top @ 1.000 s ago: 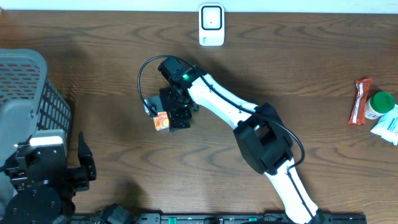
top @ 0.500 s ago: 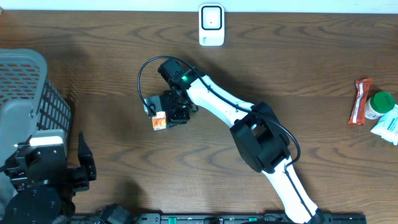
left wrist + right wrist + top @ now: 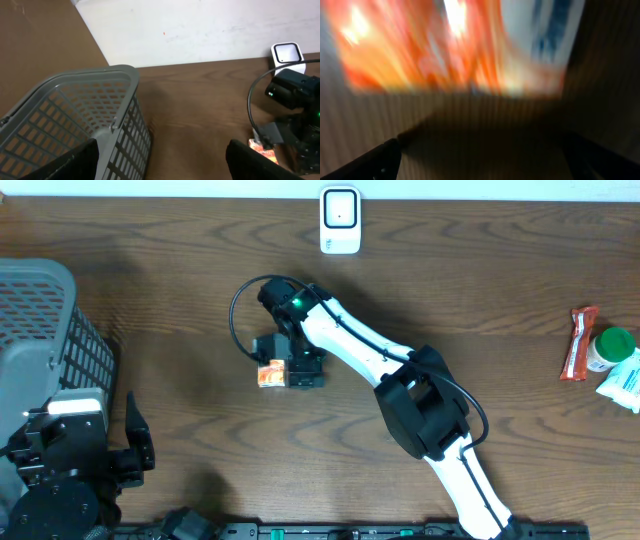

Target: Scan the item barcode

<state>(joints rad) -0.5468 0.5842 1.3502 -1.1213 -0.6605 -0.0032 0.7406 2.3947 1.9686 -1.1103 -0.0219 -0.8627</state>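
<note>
The item, a small orange box (image 3: 270, 373), lies on the wooden table left of centre. It also shows as a blurred orange patch (image 3: 450, 45) in the right wrist view and at the lower right in the left wrist view. My right gripper (image 3: 292, 370) sits low just right of the box and is open. Its fingers (image 3: 375, 160) stand wide apart with bare table between them and the box just ahead. The white scanner (image 3: 340, 220) stands at the far edge (image 3: 287, 55). My left gripper (image 3: 162, 170) is open and empty at the near left (image 3: 140, 442).
A grey mesh basket (image 3: 50, 330) stands at the left edge, close to the left arm (image 3: 100, 100). At the far right lie a red snack bar (image 3: 578, 343), a green-lidded bottle (image 3: 610, 348) and a white packet (image 3: 625, 385).
The right gripper has shifted a little to the right and turned. The orange box has moved slightly right with it and now lies flat beside the jaws. The left arm has not moved.
</note>
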